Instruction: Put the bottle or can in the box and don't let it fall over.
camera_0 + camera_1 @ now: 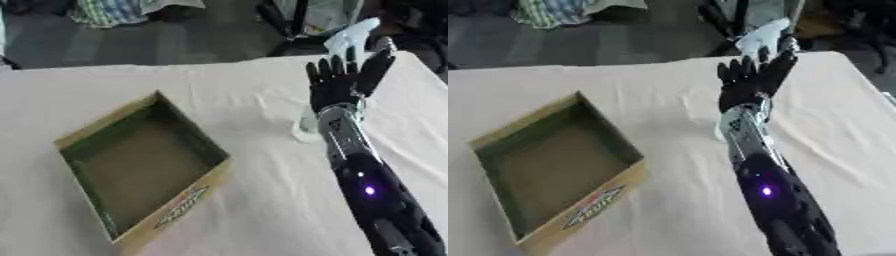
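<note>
An open cardboard box [178,202] with a dark green inside lies at the table's left, nothing in it. My right arm reaches in from the lower right. Its hand [336,86] is held up at the right of the table, pointing away with fingers bent, thumb out to the right. A clear bottle [305,130] stands right behind the hand and wrist. Its base shows at the wrist's left and its pale top [352,37] rises above the fingertips. The hand hides the bottle's middle, and I cannot tell if it touches it. The left hand is out of sight.
A white cloth covers the table [254,90]. Its far edge runs just beyond the bottle, with dark floor and chair legs [293,22] behind. The table's right edge [429,70] lies well away from the hand. Bare cloth separates the box from the arm.
</note>
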Robot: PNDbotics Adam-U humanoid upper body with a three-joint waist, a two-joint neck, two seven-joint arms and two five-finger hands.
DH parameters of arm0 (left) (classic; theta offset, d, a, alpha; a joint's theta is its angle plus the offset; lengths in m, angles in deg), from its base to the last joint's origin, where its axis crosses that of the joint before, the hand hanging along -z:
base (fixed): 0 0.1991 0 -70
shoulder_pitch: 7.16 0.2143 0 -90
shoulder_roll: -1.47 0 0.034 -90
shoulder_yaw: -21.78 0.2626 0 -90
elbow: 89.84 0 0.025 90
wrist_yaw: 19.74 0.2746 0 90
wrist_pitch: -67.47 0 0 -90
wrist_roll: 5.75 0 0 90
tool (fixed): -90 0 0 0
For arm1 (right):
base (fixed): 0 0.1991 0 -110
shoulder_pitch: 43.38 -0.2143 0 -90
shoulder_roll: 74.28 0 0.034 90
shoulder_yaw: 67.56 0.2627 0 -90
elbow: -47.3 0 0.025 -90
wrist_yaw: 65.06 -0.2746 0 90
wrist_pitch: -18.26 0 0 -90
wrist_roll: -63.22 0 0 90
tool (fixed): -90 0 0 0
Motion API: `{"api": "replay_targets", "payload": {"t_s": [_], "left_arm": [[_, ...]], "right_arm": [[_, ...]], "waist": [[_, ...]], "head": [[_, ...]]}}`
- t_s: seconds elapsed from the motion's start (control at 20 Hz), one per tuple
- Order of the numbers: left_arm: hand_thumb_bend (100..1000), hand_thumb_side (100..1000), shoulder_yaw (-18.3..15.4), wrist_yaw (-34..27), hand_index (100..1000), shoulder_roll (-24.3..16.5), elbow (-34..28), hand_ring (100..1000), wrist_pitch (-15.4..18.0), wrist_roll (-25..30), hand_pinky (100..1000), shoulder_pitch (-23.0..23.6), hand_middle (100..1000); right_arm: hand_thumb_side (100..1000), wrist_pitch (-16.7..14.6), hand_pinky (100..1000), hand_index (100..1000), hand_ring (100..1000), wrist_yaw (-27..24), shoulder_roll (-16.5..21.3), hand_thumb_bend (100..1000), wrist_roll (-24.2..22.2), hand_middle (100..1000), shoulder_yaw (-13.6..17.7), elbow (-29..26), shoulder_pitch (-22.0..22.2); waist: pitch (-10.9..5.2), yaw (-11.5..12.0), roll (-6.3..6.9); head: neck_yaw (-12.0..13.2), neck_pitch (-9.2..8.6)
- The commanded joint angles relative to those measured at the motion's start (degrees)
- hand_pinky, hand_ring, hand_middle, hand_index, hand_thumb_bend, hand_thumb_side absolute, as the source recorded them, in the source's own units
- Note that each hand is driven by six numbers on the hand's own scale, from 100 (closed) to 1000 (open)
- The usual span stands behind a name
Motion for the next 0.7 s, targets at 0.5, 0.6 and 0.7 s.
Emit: {"api": "replay_targets", "payload": {"t_s": [0.5, 0.6, 0.7], "left_arm": [[100, 749, -0.19, -0.2, 783, -1.15, -0.87, 691, -0.14, 0.19, 609, -0.2, 628], [100, 749, -0.13, -0.17, 783, -1.23, -0.82, 691, -0.15, 0.25, 609, -0.13, 628], [100, 748, -0.08, -0.13, 783, -1.3, -0.78, 691, -0.14, 0.31, 609, -0.09, 628]], "right_arm": [[791, -4.01, 100, 900, 100, -3.37, 2.77, 100, 4.73, 100, 0.01, -0.31, -6.75], [776, -2.48, 100, 898, 100, -3.43, 2.96, 100, 4.75, 100, -0.26, -0.83, -9.1], [764, -0.97, 100, 896, 100, -3.72, 2.85, 100, 4.75, 100, -0.52, -1.26, -11.5]], "waist": [[-1.0, -0.01, -0.01], [-1.3, 0.08, -0.19], [-1.68, 0.25, -0.44]], "head": [[-0.17, -0.18], [-0.3, 0.17], [-0.43, 0.64]]}}
